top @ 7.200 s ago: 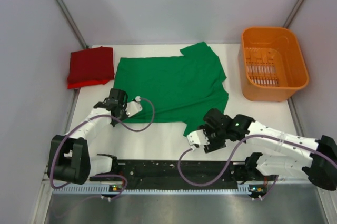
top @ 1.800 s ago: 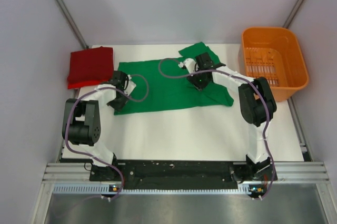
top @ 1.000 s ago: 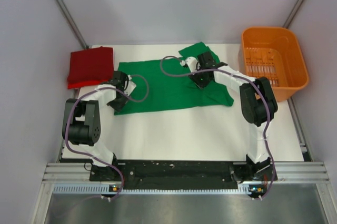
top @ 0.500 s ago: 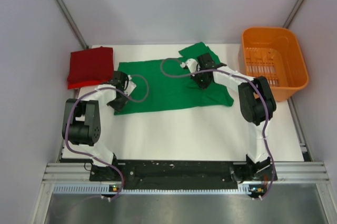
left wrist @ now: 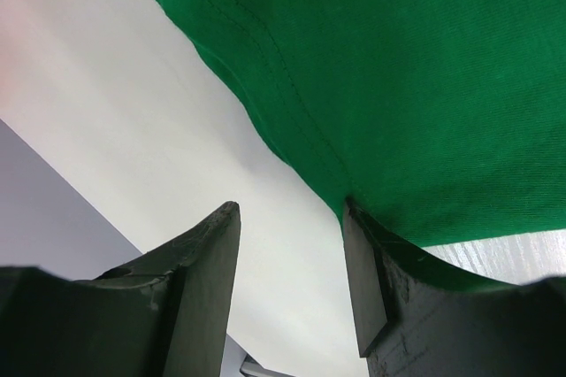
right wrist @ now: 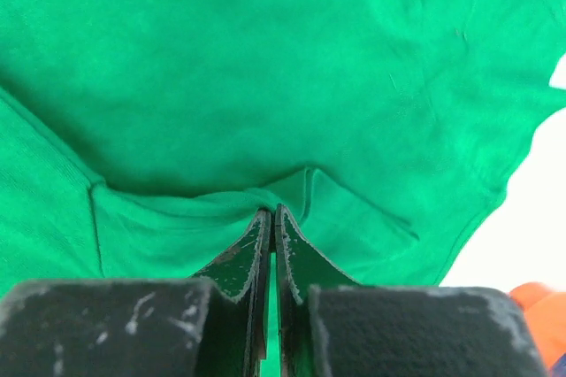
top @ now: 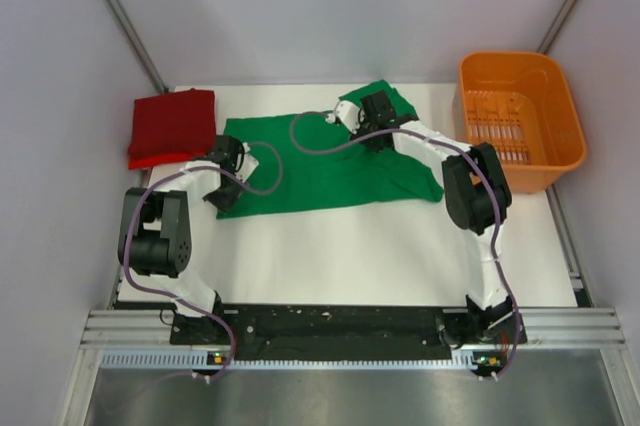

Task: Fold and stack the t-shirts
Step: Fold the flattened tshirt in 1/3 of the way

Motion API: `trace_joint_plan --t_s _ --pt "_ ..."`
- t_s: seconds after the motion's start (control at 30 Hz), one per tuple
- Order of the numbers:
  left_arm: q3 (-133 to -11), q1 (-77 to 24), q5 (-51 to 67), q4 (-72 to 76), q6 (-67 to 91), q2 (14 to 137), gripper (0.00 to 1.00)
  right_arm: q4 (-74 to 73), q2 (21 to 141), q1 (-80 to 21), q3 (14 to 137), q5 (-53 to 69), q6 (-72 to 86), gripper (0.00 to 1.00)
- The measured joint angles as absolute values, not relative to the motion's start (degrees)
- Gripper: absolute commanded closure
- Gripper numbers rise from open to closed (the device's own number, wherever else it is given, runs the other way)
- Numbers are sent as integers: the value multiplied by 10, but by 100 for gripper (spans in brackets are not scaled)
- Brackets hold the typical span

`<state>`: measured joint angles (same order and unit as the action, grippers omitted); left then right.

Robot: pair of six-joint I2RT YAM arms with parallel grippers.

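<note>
Top external view: the green t-shirt [top: 320, 166] lies as a wide flat band across the back half of the white bench [top: 350, 246], with one sleeve poking out toward the back right. The red t-shirt [top: 172, 126] sits as a squarish folded packet in the back left corner, just beside the green one's left end (whether the two touch cannot be told from above). An orange basket [top: 515, 176] stands at the back right, apart from both shirts.

The left arm [top: 160, 231] reaches to the left end of the green t-shirt. In the left wrist view the left fingers [left wrist: 208, 288] stand apart, with bare bench showing between them. The shirt's stitched hem runs diagonally above, and the tip of the finger on the picture's right lies over the green cloth's edge.

The right arm [top: 470, 191] stretches over the shirt to its back right part, near the sleeve. In the right wrist view the right fingers [right wrist: 252, 257] are pressed together, with a small ridge of green cloth clamped at their tips. Creases fan out from the pinch, and a sliver of orange shows at the lower right corner
</note>
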<state>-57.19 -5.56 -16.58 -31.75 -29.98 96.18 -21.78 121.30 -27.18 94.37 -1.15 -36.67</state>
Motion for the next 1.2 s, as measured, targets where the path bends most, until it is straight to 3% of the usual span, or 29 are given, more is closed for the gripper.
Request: trace_joint_plan --t_s 0.13,0.2,0.27,0.3,0.43,0.6,0.73,0.87,1.0,1.2 --pt "-569 -56 -166 -316 -300 962 45 -190 1239 -297 946 -34 -430 98" --pt "-569 -56 -166 -316 -301 962 44 -181 1250 -304 946 -40 -449 86" --pt "-568 -56 -166 -315 -302 962 43 -173 1261 -310 946 -46 -461 65" --pt "-568 -56 -168 -315 -302 962 42 -171 1263 -311 946 -48 -461 59" --pt "-568 -56 -172 -315 -302 962 38 -166 1266 -314 954 -60 -454 47" --pt "-569 -56 -177 -315 -304 960 33 -155 1253 -323 983 -57 -384 43" --pt "-569 -55 -161 -321 -316 938 33 -162 1174 -332 959 -62 -290 45" --pt "-567 -55 -103 -337 -348 872 33 -189 1041 -319 880 -64 -180 46" --pt "-548 -58 -20 -357 -401 795 30 -209 917 -236 745 -41 -67 45" --pt "-490 -75 16 -350 -453 788 28 -254 906 -133 607 -14 12 46"
